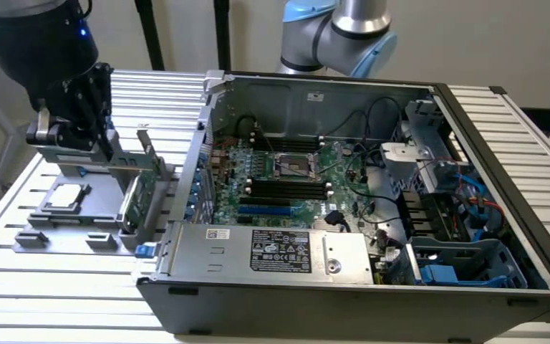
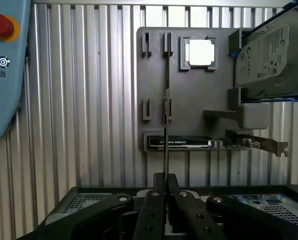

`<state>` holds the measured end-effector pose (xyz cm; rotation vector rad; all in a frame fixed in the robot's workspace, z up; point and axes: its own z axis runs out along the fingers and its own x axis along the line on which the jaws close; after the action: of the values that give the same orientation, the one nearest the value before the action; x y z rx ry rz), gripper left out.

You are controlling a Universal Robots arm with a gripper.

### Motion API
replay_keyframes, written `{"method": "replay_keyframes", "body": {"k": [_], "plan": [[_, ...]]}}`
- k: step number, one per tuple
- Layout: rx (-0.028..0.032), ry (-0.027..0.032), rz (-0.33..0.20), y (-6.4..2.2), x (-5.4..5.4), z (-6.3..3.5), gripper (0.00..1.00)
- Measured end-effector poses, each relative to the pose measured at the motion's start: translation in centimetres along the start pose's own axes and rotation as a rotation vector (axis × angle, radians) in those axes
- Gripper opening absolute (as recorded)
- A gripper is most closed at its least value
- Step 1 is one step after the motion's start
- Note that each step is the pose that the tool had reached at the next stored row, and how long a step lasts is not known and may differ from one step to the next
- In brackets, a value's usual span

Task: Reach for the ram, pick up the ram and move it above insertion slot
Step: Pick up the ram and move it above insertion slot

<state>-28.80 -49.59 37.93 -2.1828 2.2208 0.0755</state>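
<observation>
The ram [image 2: 166, 90] appears edge-on as a long, thin dark strip running over the grey holder tray [image 2: 188, 100] and ending between my fingers. My gripper [image 2: 164, 182] is shut on the end of this strip. In the exterior view my gripper [image 1: 98, 147] hangs over the grey holder tray [image 1: 65, 222] on the slatted table, at the exterior view's left of the open computer case. The black memory slots [image 1: 285, 188] lie on the green motherboard inside the case, well to the exterior view's right of the gripper.
On the tray sit a square processor [image 2: 201, 52], a silver hard drive [image 2: 268, 55] with blue rails and a green expansion card [image 1: 132, 201] with a metal bracket. The case wall [image 1: 184, 179] stands between tray and motherboard. A teach pendant [image 2: 4, 65] lies on the table.
</observation>
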Motion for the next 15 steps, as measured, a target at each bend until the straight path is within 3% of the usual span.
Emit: {"method": "replay_keyframes", "body": {"k": [4, 8, 15], "plan": [[-0.0006, -0.0005, 0.0, -1.82, -0.1, -1.37, 0.13], [-0.0008, -0.0037, 0.0, -3.61, -0.1, -1.58, 0.13], [-0.001, -0.0156, 0.0, -6.8, -0.2, -1.66, 0.13]]}}
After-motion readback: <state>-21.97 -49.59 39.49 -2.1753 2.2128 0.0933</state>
